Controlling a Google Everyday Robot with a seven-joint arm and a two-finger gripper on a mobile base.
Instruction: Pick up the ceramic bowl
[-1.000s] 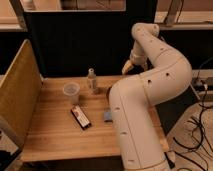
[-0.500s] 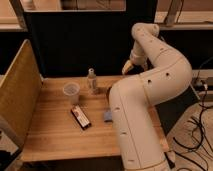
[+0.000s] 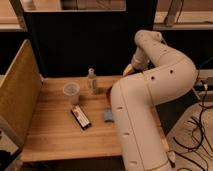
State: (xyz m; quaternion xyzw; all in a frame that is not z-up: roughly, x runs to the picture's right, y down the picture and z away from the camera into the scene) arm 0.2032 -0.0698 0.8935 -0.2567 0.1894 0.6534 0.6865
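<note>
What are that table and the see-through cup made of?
The table looks like bare wood: pale planks with visible grain. The cup seems to be plastic, as it is cloudy and translucent. The gripper hangs near the table's back edge, beside the arm.

Plastic cup (image 3: 71, 91), clear bottle (image 3: 91, 80), dark packet (image 3: 80, 117), blue pad (image 3: 108, 115) — on wooden table (image 3: 55, 135)

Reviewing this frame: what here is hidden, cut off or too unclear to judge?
- The ceramic bowl: in the camera view only a reddish sliver shows; the robot arm covers the rest.
- The gripper, near the back edge of the table, right of the bottle: any contact with the bowl is hidden by the arm.
- The blue pad: its right edge is behind the arm.
- The dark packet: the label is too small to read.
</note>
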